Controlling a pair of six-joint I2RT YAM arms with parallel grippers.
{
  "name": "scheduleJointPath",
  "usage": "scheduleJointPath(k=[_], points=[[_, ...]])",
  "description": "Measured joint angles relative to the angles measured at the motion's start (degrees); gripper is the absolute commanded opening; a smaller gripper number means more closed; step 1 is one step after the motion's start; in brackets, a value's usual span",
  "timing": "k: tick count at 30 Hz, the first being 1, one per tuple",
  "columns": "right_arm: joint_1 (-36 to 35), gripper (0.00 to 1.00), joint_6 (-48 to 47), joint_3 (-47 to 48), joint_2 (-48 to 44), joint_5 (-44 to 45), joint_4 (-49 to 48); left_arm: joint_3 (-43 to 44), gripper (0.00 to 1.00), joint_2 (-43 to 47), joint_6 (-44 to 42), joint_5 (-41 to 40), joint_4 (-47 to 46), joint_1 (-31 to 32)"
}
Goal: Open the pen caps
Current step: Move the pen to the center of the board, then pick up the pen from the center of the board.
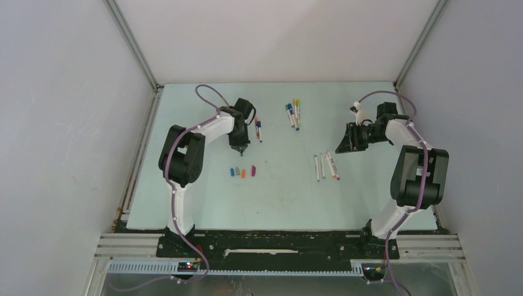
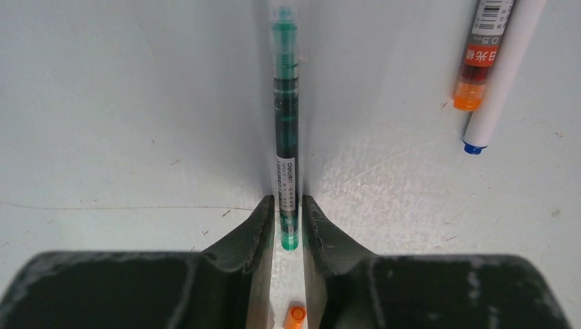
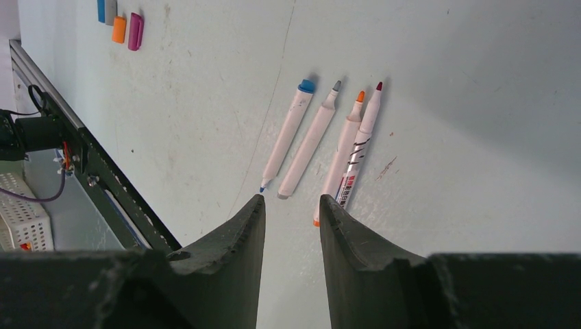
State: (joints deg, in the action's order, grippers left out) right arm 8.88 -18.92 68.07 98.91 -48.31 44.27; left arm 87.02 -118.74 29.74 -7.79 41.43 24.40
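Nearest of all, in the left wrist view, a small loose orange plastic cap (image 2: 295,317) lies on the pale bench (image 2: 103,123) between the roots of the left tool's (image 2: 288,218) dark fingers (image 2: 257,226). Those fingers stand narrowly apart on either side of a slim clear-barrelled green-ink pen (image 2: 286,130), its near end between the fingertips; they look clamped on it or nearly so, though I cannot tell whether they truly press. Its clear green-tinted cap (image 2: 283,31) sits on the far end, so I judge this pen is being steadied for uncapping.

Leftward in the overhead view, a row of short pulled caps in blue, grey, orange and purple (image 1: 243,172) lies just in front of the left arm, seemingly a parking spot for finished ones. Further back, mid-bench, a cluster of thin white capped pens with coloured ends (image 1: 293,115) waits, apparently still to do. To the right, four white pens with bare blue, grey, orange and red tips (image 3: 322,140) lie side by side, looking already opened and sorted.

At the far right, the right tool (image 3: 291,209) hangs just short of those pens, fingers partly apart, holding and touching nothing.
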Motion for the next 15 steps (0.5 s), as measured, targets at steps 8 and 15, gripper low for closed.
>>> scheduleJointPath(k=[8,15], points=[[0.39,0.37,0.0,0.0,-0.02,-0.07,0.17,3.21,0.3,-2.08,-3.43,0.46,1.7,-0.28],[0.52,0.38,-0.04,0.0,-0.02,-0.42,0.2,3.69,0.27,-2.43,-5.33,2.12,1.62,-1.22]])
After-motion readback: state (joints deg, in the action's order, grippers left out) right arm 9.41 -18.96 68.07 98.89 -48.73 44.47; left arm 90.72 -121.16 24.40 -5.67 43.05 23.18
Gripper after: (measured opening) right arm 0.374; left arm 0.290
